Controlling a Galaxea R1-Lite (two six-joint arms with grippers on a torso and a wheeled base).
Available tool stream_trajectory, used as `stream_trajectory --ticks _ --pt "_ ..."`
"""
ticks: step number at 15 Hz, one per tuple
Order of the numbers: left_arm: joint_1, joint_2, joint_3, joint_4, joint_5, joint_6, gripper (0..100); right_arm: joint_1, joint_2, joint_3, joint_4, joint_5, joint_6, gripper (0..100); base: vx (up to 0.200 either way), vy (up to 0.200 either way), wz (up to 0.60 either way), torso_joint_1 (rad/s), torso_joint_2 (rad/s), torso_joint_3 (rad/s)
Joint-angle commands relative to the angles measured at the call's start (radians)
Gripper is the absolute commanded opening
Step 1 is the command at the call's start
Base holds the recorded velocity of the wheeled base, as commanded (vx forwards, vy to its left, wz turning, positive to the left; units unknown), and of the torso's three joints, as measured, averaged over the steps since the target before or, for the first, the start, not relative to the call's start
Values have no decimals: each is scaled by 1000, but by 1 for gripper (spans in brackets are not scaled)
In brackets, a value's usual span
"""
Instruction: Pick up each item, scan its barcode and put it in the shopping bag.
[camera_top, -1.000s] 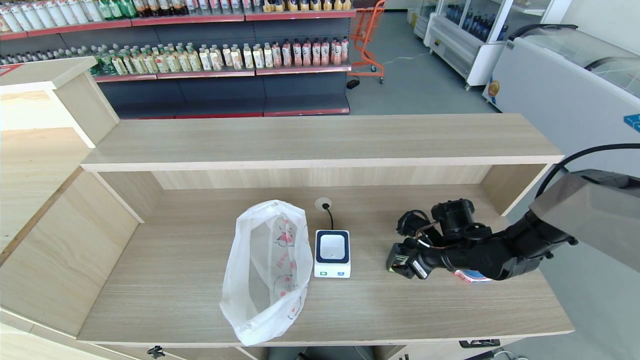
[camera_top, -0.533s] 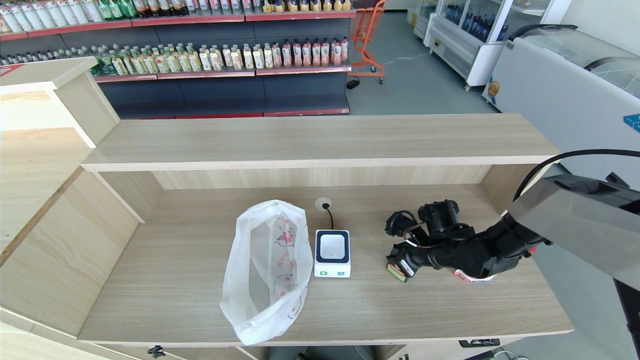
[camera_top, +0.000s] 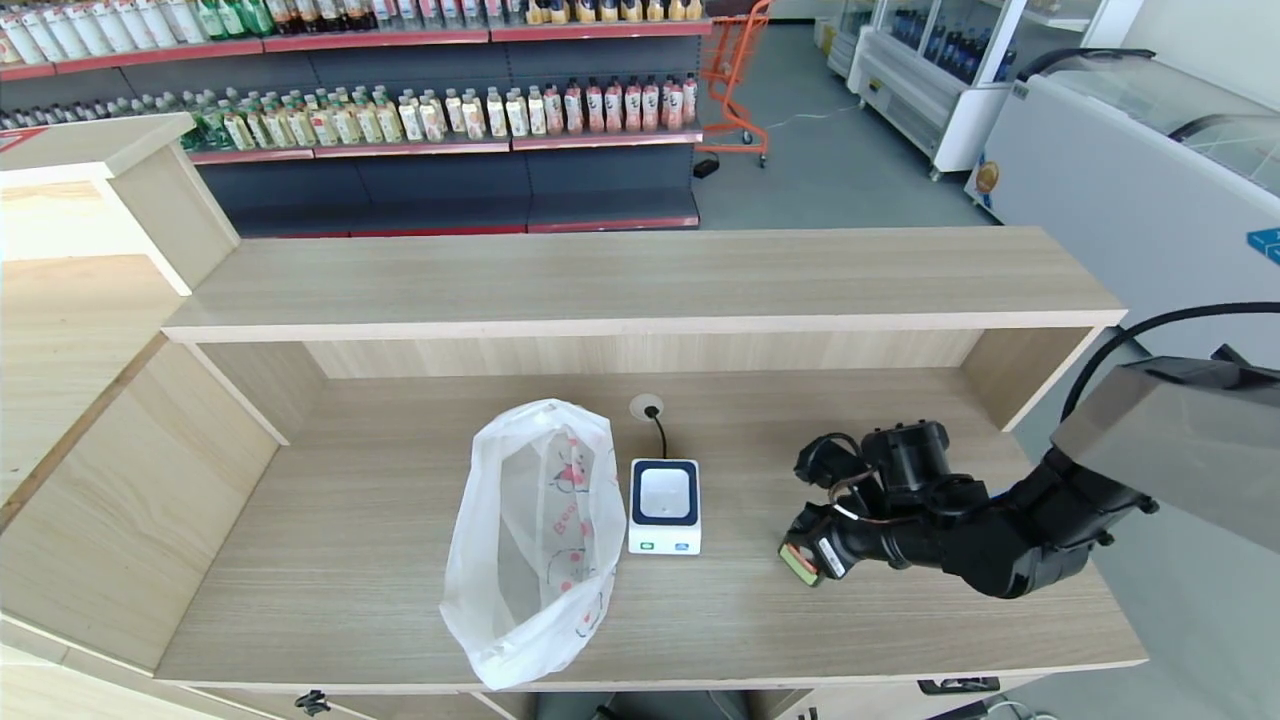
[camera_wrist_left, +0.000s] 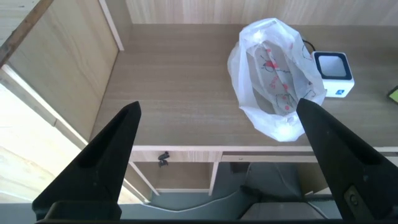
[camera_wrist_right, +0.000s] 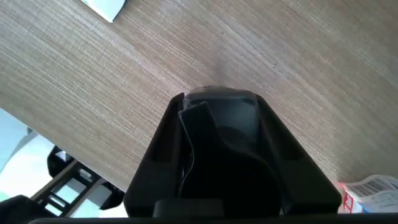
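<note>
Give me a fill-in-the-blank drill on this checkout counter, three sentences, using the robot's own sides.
1. The left gripper is ___, holding nothing.
2. The shopping bag stands on the counter at the scanner's ___ side.
3. The right gripper, shut on a small item, is at the scanner's ___ side.
Missing words: open; left; right.

A white, translucent shopping bag (camera_top: 535, 540) with red print stands open on the counter (camera_top: 340, 560), and a white scanner (camera_top: 664, 506) with a dark-framed window is set just beside it. A small dark item (camera_top: 791, 561), seemingly green-and-red edged, is clamped in the right gripper (camera_top: 806, 556) near the scanner. A barcoded white-and-red pack (camera_wrist_right: 371, 190) is laid flat.
</note>
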Motion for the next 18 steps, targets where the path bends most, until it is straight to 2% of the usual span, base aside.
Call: stream_trajectory --ticks 1,2,4,5,7,8,9,10,11,12,13,14,15,17,18 --pt "0 2 0 0 0 0 100 -7 -159 89 -36 -1 95 0 0 0 0 0 0 0" --pt "0 2 0 0 0 0 100 -12 -228 103 -37 -7 143 0 0 0 0 0 0 0" --pt "0 2 0 0 0 0 100 -72 -430 169 -42 -18 129 0 0 0 0 0 0 0" --pt "0 2 0 0 0 0 100 -102 -544 221 -40 -32 49 0 0 0 0 0 0 0" --pt "0 2 0 0 0 0 100 -165 -739 334 -42 -32 -199 0 0 0 0 0 0 0" --pt "0 2 0 0 0 0 100 -170 -777 353 -42 -29 -256 0 0 0 0 0 0 0" --pt "0 2 0 0 0 0 100 -168 -861 373 -40 -13 -414 0 0 0 0 0 0 0" --pt "0 2 0 0 0 0 100 -167 -878 374 -40 13 -469 0 0 0 0 0 0 0" --pt "0 2 0 0 0 0 100 -167 -893 374 -43 102 -617 0 0 0 0 0 0 0" --pt "0 2 0 0 0 0 100 -167 -901 380 -40 329 -886 0 0 0 0 0 0 0" --pt "0 2 0 0 0 0 100 -167 -895 382 -34 427 -1021 0 0 0 0 0 0 0" --pt "0 2 0 0 0 0 100 -154 -870 388 -5 574 -1322 0 0 0 0 0 0 0" --pt "0 2 0 0 0 0 100 -99 -815 388 108 674 -1578 0 0 0 0 0 0 0" --pt "0 2 0 0 0 0 100 -42 -731 382 237 703 -1856 0 0 0 0 0 0 0" --pt "0 2 0 0 0 0 100 -13 -689 380 242 703 -1942 0 0 0 0 0 0 0"
